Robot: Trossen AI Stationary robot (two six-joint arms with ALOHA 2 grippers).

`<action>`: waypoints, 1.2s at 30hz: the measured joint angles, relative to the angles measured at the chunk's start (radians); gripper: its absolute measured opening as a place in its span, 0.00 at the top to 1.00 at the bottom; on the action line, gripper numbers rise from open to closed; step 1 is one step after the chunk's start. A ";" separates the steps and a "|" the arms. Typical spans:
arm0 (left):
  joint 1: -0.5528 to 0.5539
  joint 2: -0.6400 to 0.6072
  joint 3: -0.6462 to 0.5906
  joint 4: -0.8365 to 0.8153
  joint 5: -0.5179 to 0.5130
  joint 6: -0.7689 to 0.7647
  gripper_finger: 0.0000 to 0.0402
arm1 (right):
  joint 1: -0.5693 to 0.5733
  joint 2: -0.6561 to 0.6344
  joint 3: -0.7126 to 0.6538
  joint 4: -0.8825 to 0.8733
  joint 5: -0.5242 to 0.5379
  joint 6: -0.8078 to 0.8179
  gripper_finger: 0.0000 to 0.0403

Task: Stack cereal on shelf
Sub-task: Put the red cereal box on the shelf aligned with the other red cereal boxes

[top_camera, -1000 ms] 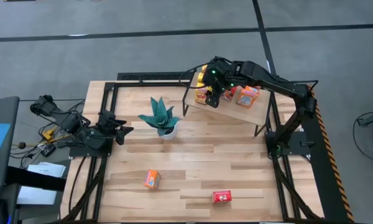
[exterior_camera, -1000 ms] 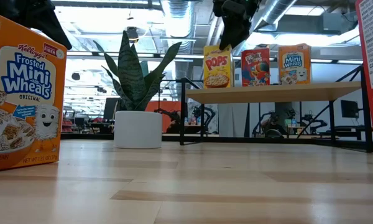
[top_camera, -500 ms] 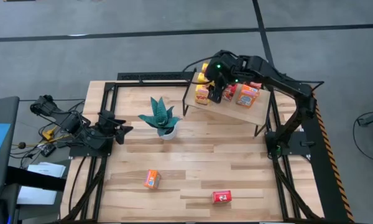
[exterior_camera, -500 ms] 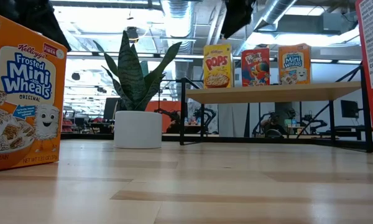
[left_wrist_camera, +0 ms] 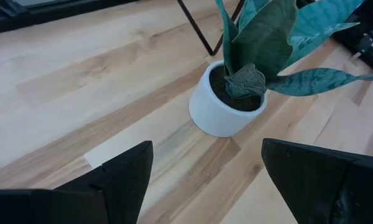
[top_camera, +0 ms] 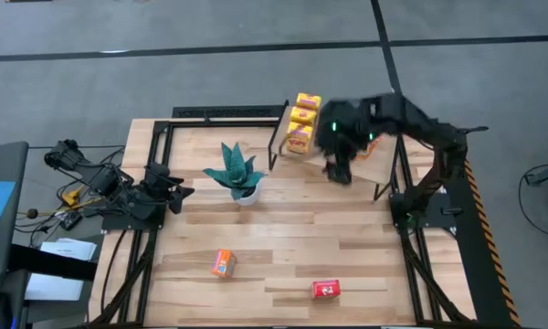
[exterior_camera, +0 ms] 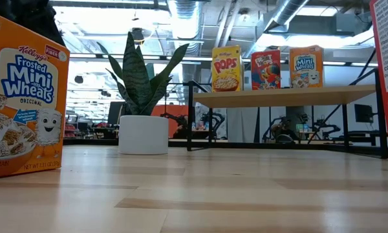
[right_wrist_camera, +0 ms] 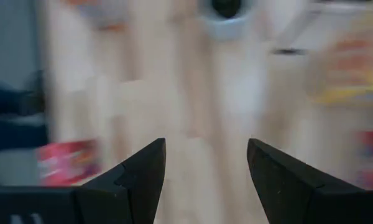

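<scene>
Wooden slats make up the big table point(top_camera: 283, 228). At its back right stands the shelf point(exterior_camera: 284, 96) on thin black legs, with a yellow Pops box point(exterior_camera: 226, 68), a red box point(exterior_camera: 265, 70) and an orange Mini Wheats box point(exterior_camera: 306, 66) upright in a row. The right gripper point(top_camera: 340, 169) hangs by the shelf's front edge, fingers apart and empty. The left gripper point(top_camera: 178, 190) waits at the left, fingers wide apart, facing the plant point(top_camera: 238, 174). Two more boxes sit near the front: orange point(top_camera: 223, 263), red point(top_camera: 326, 290).

two dark, jointed metal arms point(top_camera: 411, 123) with matte black links; small green lights glow on the right one. each wrist ends in two flat, wedge-shaped black fingers point(left_wrist_camera: 121, 174). black cables trail beside the left arm's base.
</scene>
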 joint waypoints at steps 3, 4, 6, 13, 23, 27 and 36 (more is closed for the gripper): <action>0.000 0.000 0.000 0.000 0.000 0.006 0.27 | 0.160 -0.008 -0.009 0.016 -0.049 0.105 0.38; 0.000 0.000 0.000 0.000 0.000 0.006 0.27 | 0.219 -0.010 -0.007 0.011 -0.044 0.138 0.38; 0.000 0.000 0.000 0.000 0.008 0.006 0.27 | 0.330 -0.010 -0.006 -0.005 0.014 0.233 0.38; 0.000 0.000 0.000 0.001 0.021 0.016 0.27 | 0.685 0.001 -0.017 0.032 0.305 0.595 0.38; 0.000 0.000 0.000 0.000 0.021 0.019 0.27 | 0.857 0.164 -0.058 0.091 0.348 0.770 0.30; 0.000 0.000 0.000 0.001 0.021 0.020 0.27 | 0.855 0.263 -0.058 0.090 0.195 0.736 0.17; 0.000 0.000 0.000 0.000 0.030 0.039 0.27 | 0.851 0.415 -0.066 0.106 0.158 0.657 0.04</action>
